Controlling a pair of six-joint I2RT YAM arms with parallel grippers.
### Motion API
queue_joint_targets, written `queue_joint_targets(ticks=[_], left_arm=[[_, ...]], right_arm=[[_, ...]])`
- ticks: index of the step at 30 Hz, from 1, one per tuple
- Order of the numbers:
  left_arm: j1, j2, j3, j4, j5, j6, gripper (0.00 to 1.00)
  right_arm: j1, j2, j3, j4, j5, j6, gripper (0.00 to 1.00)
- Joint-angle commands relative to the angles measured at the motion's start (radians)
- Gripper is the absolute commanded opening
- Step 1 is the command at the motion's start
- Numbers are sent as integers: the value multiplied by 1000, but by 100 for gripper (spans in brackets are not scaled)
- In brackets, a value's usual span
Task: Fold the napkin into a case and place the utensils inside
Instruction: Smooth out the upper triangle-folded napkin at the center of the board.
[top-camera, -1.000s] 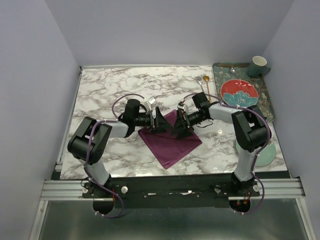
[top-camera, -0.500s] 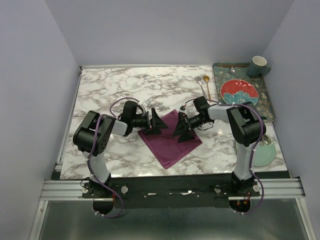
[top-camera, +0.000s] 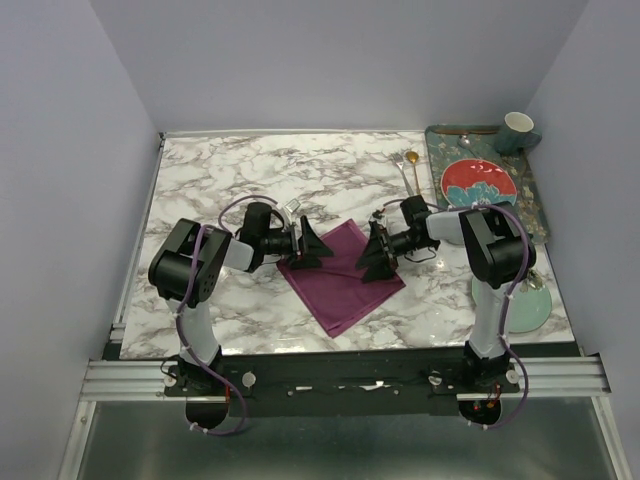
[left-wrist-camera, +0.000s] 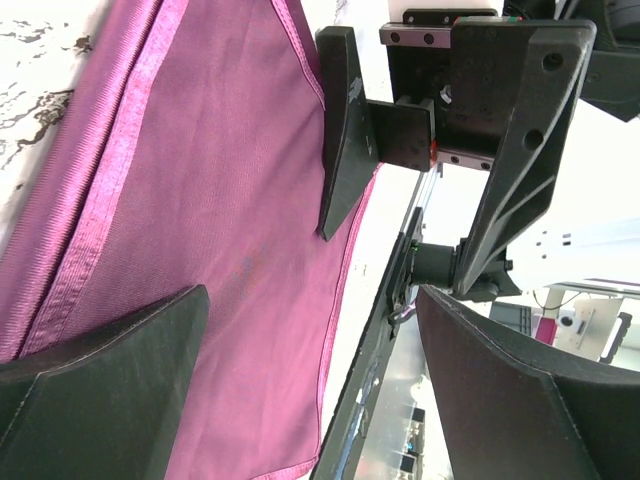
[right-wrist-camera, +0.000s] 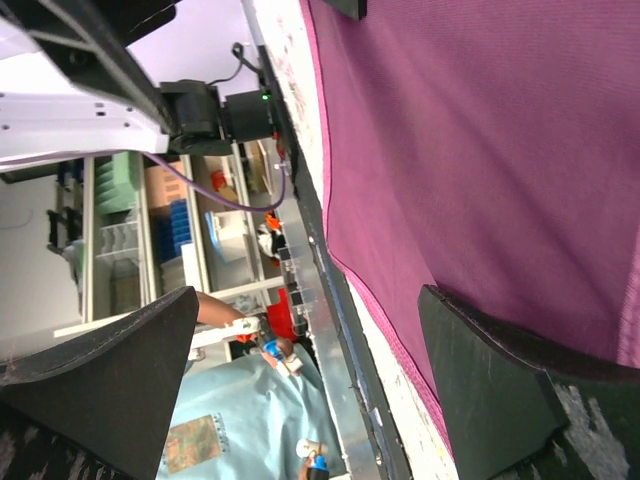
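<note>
The plum-purple napkin (top-camera: 342, 280) lies flat on the marble table as a folded, slanted rectangle. My left gripper (top-camera: 312, 245) is open and low at the napkin's upper left edge. My right gripper (top-camera: 375, 254) is open and low at its upper right edge, facing the left one. In the left wrist view the open gripper (left-wrist-camera: 310, 335) straddles the cloth (left-wrist-camera: 200, 180). In the right wrist view the open gripper (right-wrist-camera: 305, 320) has one finger on the cloth (right-wrist-camera: 500, 130). A gold spoon (top-camera: 411, 158) and a silver fork (top-camera: 402, 172) lie at the back right, apart from both grippers.
A teal tray (top-camera: 528, 190) at the back right holds a red plate (top-camera: 475, 185) and a cup (top-camera: 517, 128). A pale green plate (top-camera: 532, 308) sits at the near right by the right arm's base. Walls close in three sides of the table.
Both grippers have drawn apart, the right one sliding right toward the napkin's edge and the left one back a little to the left. The napkin has stayed in place.
</note>
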Motion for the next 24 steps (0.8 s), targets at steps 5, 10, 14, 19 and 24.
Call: queue_joint_targets(ticks=[5,10,14,19,24], left_arm=[[66,52,-16,-87,-19,90,99],[90,60,-26,-106,-8,112,99],[109,57,-37,-117,1,123,99],[117,44,-43,-132,1,143,99],[109,41,-40,-130,-4,143,99]], right_arm=[[-57,54,-65,-51,58,-52,100],[-58,67,-64,-60,78,-58,100],[-58,67,-61,-68,103,-54,100],[-55,44,-47,-82,112,-66,100],[-14,-48,-1,-86,78,-49,100]])
